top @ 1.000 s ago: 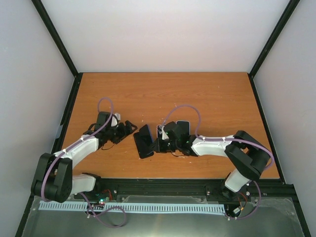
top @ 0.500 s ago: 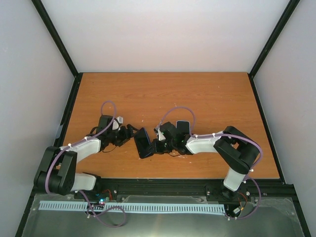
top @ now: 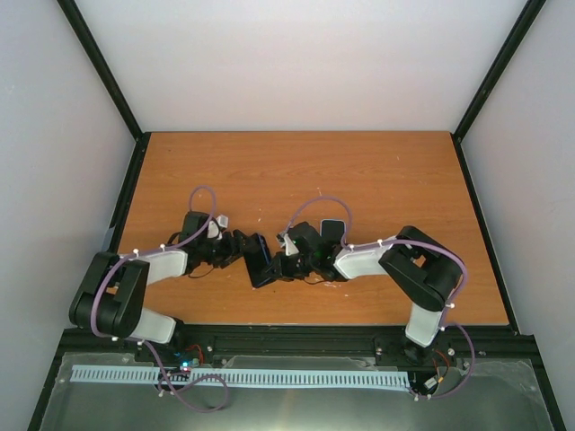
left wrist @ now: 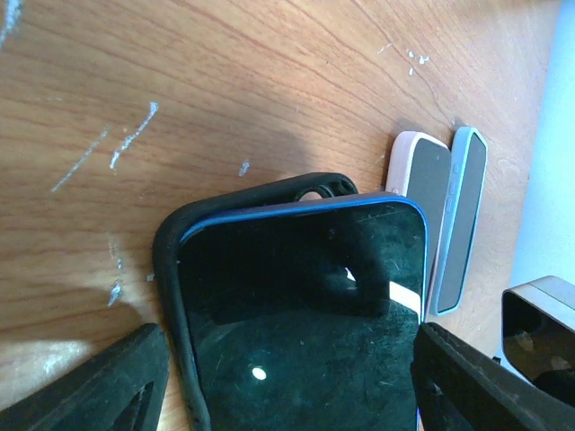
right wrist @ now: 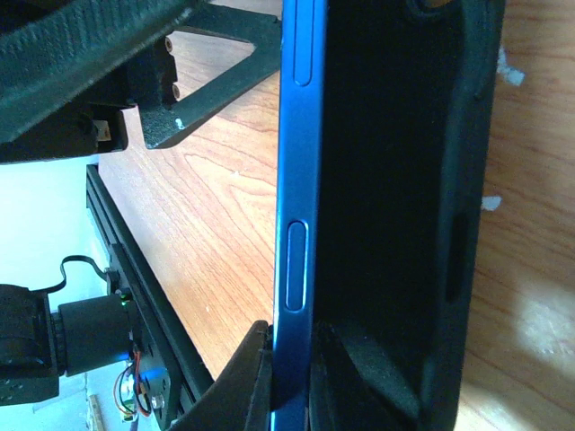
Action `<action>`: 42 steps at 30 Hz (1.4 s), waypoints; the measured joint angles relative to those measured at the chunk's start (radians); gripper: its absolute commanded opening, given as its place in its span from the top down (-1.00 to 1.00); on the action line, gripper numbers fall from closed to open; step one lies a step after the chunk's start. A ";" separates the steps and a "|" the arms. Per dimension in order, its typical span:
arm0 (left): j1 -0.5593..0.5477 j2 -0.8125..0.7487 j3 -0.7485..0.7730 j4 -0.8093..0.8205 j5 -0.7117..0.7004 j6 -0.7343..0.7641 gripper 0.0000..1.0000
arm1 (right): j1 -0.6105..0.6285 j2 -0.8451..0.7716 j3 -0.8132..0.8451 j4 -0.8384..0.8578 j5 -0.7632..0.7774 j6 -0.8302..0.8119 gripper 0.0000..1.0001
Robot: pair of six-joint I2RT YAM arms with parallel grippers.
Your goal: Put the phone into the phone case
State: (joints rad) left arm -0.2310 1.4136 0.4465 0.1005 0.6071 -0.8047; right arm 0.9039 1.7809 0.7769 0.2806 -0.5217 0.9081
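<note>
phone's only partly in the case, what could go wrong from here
The blue-edged phone sits skewed in the black rubber case, one long edge bare, so pressing may pop it out rather than seat it. The left hand is open, fingers wide apart, so the case may slide. The pink slab and grey slab lie close beside it and could get knocked.

Matt black rubbery phone case [left wrist: 252, 193]; glossy phone [left wrist: 305, 314] screen (blue edge satin metal); scuffed wood-grain table [left wrist: 225, 72].

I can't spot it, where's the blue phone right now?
In the top view the phone lies near the table's front middle, partly in the black case, just left of two spare phones.
</note>
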 measured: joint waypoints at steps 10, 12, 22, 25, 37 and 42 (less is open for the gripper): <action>0.011 0.058 -0.003 0.049 0.038 -0.020 -0.19 | -0.001 0.026 -0.002 0.054 -0.023 0.043 0.94; 0.015 0.068 -0.003 0.060 0.049 -0.021 -0.18 | -0.002 0.026 -0.011 0.067 -0.022 0.055 0.94; 0.007 0.086 -0.003 0.089 0.060 -0.045 -0.13 | -0.006 0.023 -0.050 0.122 -0.018 0.089 0.94; 0.001 0.089 -0.003 0.095 0.054 -0.050 -0.09 | -0.006 0.021 -0.057 0.130 -0.017 0.098 0.86; -0.042 0.119 0.001 0.117 0.095 -0.056 -0.06 | 0.001 -0.048 -0.054 -0.077 0.046 0.056 0.51; -0.042 0.133 0.010 0.117 0.110 -0.054 -0.06 | 0.002 -0.062 -0.037 -0.148 0.070 0.029 0.36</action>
State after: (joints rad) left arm -0.2733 1.5467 0.4568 0.2176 0.7174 -0.8589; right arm 0.9058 1.7191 0.7403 0.1326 -0.4519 0.9371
